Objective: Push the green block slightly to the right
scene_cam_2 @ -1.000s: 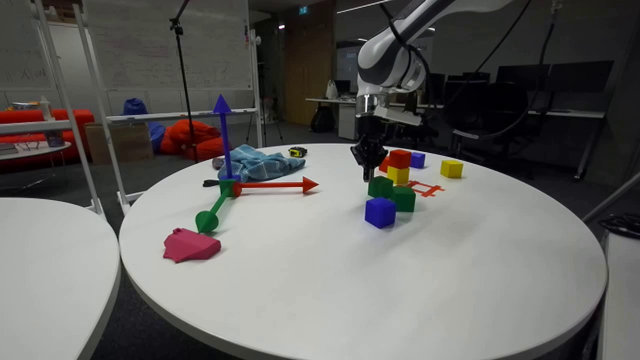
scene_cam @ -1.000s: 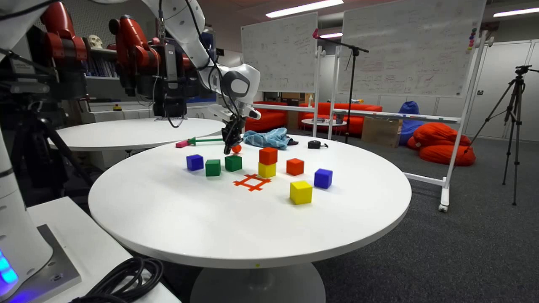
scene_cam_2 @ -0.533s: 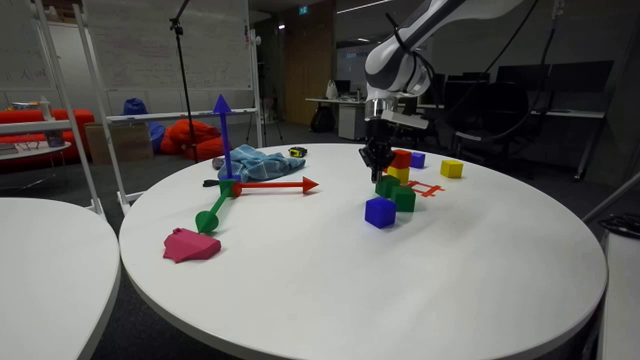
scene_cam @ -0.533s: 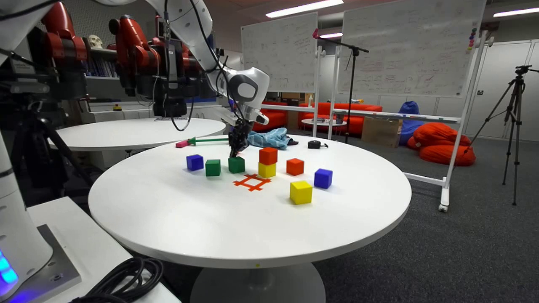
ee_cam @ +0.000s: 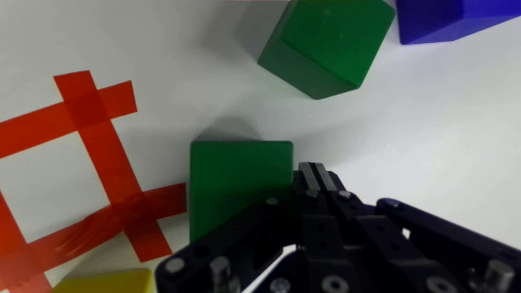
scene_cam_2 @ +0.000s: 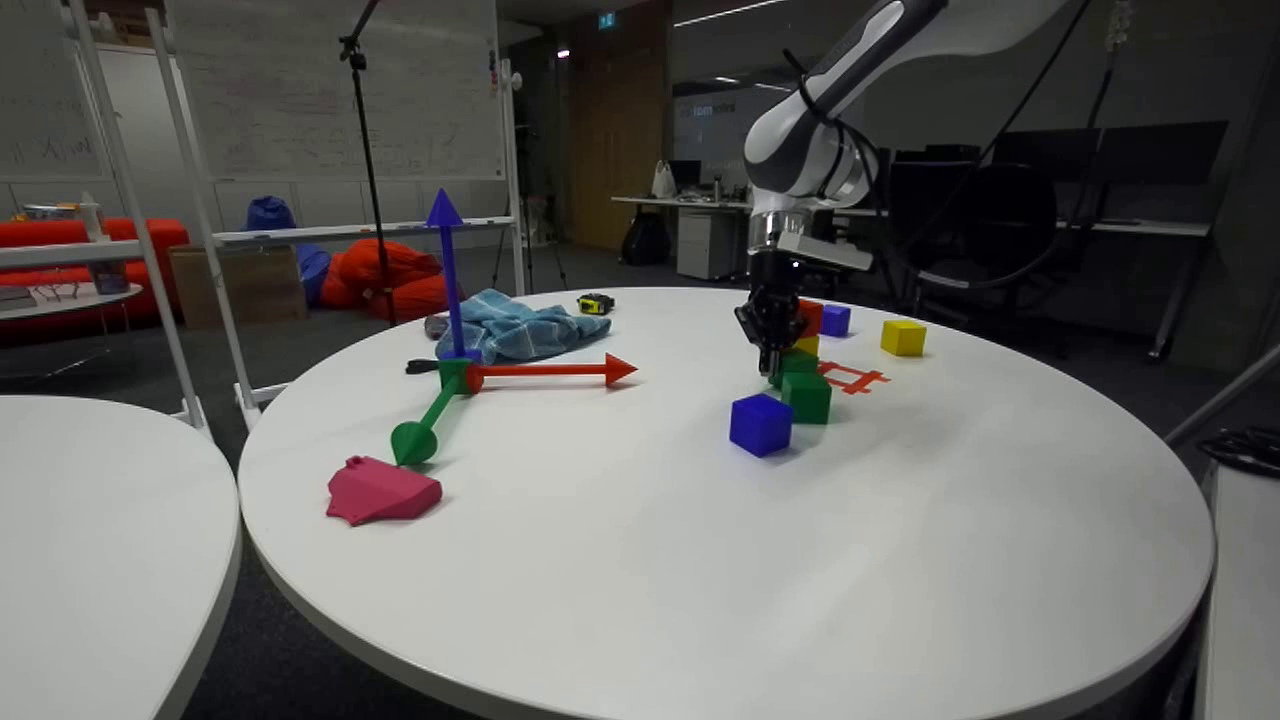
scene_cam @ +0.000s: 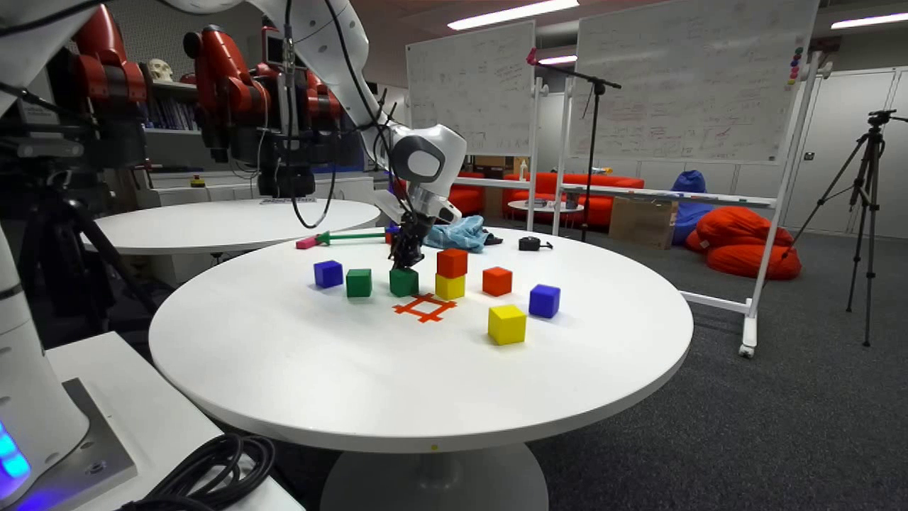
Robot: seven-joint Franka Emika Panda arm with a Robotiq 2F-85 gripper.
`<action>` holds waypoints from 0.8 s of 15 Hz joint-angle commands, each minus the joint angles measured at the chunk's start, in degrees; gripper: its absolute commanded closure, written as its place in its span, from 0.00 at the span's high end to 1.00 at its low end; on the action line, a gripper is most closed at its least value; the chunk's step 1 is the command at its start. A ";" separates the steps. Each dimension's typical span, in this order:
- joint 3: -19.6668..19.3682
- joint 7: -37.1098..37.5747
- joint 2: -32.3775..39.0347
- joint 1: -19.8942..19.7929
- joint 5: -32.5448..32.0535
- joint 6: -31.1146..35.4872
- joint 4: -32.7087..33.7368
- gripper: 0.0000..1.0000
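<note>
Two green cubes are in view. The green block (scene_cam: pixel 403 282) beside my gripper sits flat on the white table; it also shows in an exterior view (scene_cam_2: pixel 797 366), partly hidden, and in the wrist view (ee_cam: pixel 236 175). Another green cube (scene_cam: pixel 359 283) stands apart from it; it shows in the wrist view too (ee_cam: pixel 329 44). My gripper (ee_cam: pixel 317 177) has its fingers together with nothing between them. Its outer side is against or very close to the right side of the green block in the wrist view. The fingertips are low behind the block in an exterior view (scene_cam: pixel 401 265).
A red cube (scene_cam: pixel 452 262) is stacked on a yellow cube (scene_cam: pixel 450 287) near the green block. Red tape (scene_cam: pixel 425 307) marks a square on the table. Blue cubes (scene_cam_2: pixel 761 425) (scene_cam: pixel 544 301), a yellow cube (scene_cam: pixel 507 325) and a red cube (scene_cam: pixel 497 281) stand around.
The gripper and the green block beside it have moved together to the right in both exterior views, toward the stack and the red tape. The other cubes stay put.
</note>
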 commanded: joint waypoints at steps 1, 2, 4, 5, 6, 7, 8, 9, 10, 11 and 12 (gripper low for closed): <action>0.13 -1.73 -0.34 -0.94 1.79 -1.04 -1.22 0.00; 0.13 -1.82 -0.51 -1.07 1.94 -0.99 -1.30 0.00; 0.10 -2.01 -1.55 -1.22 2.25 -0.43 -2.30 0.00; 0.18 -2.33 -2.15 -1.38 2.50 -0.07 -2.90 0.00; 0.27 -2.70 -2.94 -1.55 2.79 0.46 -3.67 0.00; 0.36 -3.25 -4.25 -1.76 3.17 1.26 -5.06 0.00; 0.44 -3.85 -5.11 -1.97 3.52 1.67 -5.85 0.00; 0.44 -4.51 -6.49 -2.11 3.86 2.19 -7.13 0.00; 0.50 -5.42 -7.99 -2.29 4.29 2.70 -8.58 0.00; 0.44 -6.10 -9.34 -2.35 4.60 3.09 -9.75 0.00; 0.38 -6.87 -10.92 -2.34 4.92 3.64 -11.23 0.00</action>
